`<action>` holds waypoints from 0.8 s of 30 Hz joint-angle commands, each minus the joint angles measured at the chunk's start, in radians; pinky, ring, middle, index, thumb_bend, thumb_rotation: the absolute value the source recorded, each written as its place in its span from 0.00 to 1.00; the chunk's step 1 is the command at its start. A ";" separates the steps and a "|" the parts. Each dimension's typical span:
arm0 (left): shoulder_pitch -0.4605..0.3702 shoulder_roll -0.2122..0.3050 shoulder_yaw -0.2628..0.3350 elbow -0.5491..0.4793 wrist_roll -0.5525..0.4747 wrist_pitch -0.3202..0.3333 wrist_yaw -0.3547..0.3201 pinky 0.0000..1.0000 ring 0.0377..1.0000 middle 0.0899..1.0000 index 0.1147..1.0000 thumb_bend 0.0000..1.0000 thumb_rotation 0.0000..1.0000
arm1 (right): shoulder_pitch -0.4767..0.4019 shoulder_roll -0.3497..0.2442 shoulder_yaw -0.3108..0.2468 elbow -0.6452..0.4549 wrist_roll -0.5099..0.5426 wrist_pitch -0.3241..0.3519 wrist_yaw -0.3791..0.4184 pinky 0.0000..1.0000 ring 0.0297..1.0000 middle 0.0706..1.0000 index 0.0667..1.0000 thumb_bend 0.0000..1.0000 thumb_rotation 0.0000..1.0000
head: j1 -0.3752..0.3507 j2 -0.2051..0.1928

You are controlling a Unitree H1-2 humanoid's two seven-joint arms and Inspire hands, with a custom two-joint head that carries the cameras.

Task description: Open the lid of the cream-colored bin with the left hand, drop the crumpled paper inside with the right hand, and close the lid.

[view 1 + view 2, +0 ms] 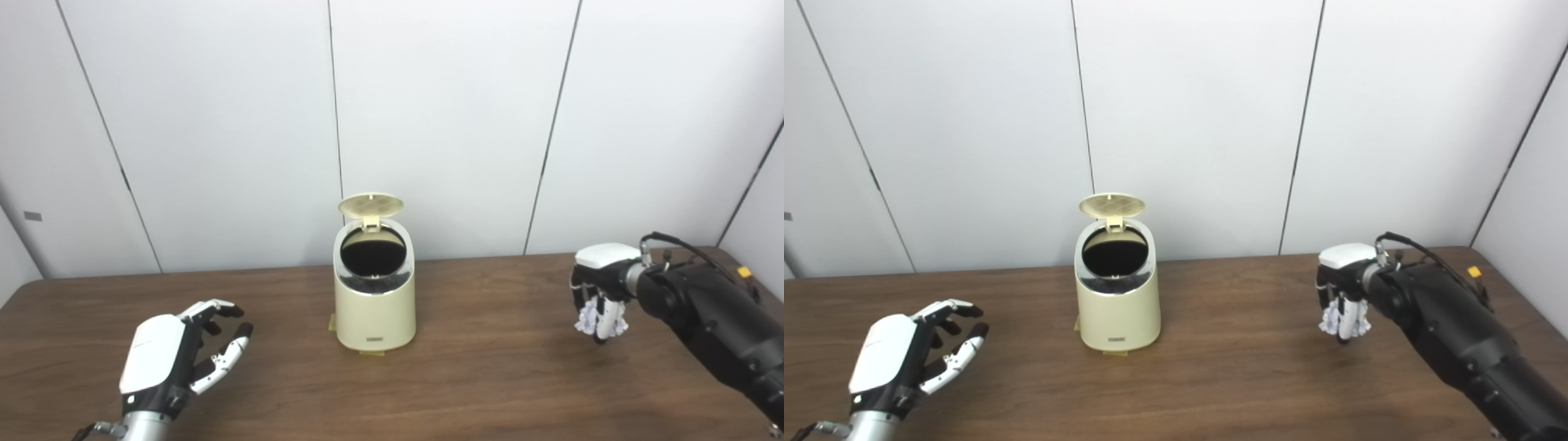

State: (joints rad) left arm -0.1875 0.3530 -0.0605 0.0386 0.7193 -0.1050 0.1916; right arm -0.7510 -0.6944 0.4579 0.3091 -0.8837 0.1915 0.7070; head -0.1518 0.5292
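Note:
The cream-colored bin (375, 309) stands on the wooden table (490, 380) near its middle. Its round lid (371, 205) is tipped up and back, so the dark opening shows. At the right, a little above the table, my right hand (600, 297) is shut on the crumpled paper (589, 320), which sticks out white below the fingers. My left hand (177, 352) rests low at the front left, well apart from the bin, part shut with its fingers curled toward the thumb and nothing in it.
White wall panels (441, 122) rise right behind the table's far edge. My black right forearm (716, 324) lies across the right side of the table. Bare wood lies between the bin and each hand.

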 commanded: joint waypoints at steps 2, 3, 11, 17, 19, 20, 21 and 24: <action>-0.039 0.019 0.006 -0.015 0.008 -0.016 0.026 0.44 0.56 0.66 0.63 0.42 0.73 | -0.087 -0.023 -0.035 -0.068 0.019 0.002 0.029 0.29 0.34 0.36 0.47 0.53 0.00 | 0.000 0.001; -0.039 0.018 0.006 -0.016 0.006 -0.014 0.022 0.45 0.57 0.66 0.63 0.42 0.73 | -0.090 -0.020 -0.042 -0.083 0.022 0.005 0.032 0.28 0.34 0.36 0.47 0.53 0.00 | 0.000 0.001; -0.038 0.016 0.006 -0.019 0.003 -0.016 0.023 0.46 0.58 0.66 0.63 0.42 0.72 | -0.126 -0.016 -0.037 -0.182 0.023 -0.043 0.064 0.28 0.34 0.36 0.46 0.53 0.00 | 0.000 0.001; -0.037 0.013 0.006 -0.026 0.001 -0.006 0.014 0.41 0.53 0.67 0.63 0.42 0.72 | -0.151 -0.007 -0.040 -0.235 0.056 -0.109 0.078 0.32 0.37 0.42 0.44 0.53 0.00 | 0.002 0.001; -0.037 0.012 0.005 -0.028 0.004 -0.002 0.013 0.42 0.54 0.67 0.63 0.42 0.72 | -0.171 0.008 -0.037 -0.272 0.051 -0.072 0.136 0.35 0.39 0.43 0.44 0.53 0.00 | 0.003 0.001; -0.038 0.012 0.005 -0.027 0.004 -0.002 0.014 0.43 0.55 0.67 0.63 0.42 0.71 | -0.178 0.015 -0.038 -0.286 0.048 -0.058 0.157 0.37 0.40 0.43 0.44 0.53 0.00 | 0.003 0.001; -0.038 0.010 0.005 -0.028 0.003 0.001 0.011 0.43 0.56 0.67 0.63 0.42 0.71 | -0.186 0.024 -0.040 -0.306 0.045 -0.047 0.175 0.37 0.39 0.42 0.45 0.53 0.00 | 0.003 0.000; -0.038 0.004 0.004 -0.031 0.008 0.017 0.007 0.43 0.56 0.67 0.65 0.43 0.73 | -0.210 0.051 -0.038 -0.372 0.034 -0.062 0.199 0.40 0.34 0.37 0.45 0.53 0.00 | 0.005 -0.002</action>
State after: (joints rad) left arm -0.1880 0.3488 -0.0638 0.0379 0.7202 -0.0923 0.1868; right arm -0.8822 -0.6353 0.4356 -0.0174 -0.8371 0.1279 0.9034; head -0.1457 0.5262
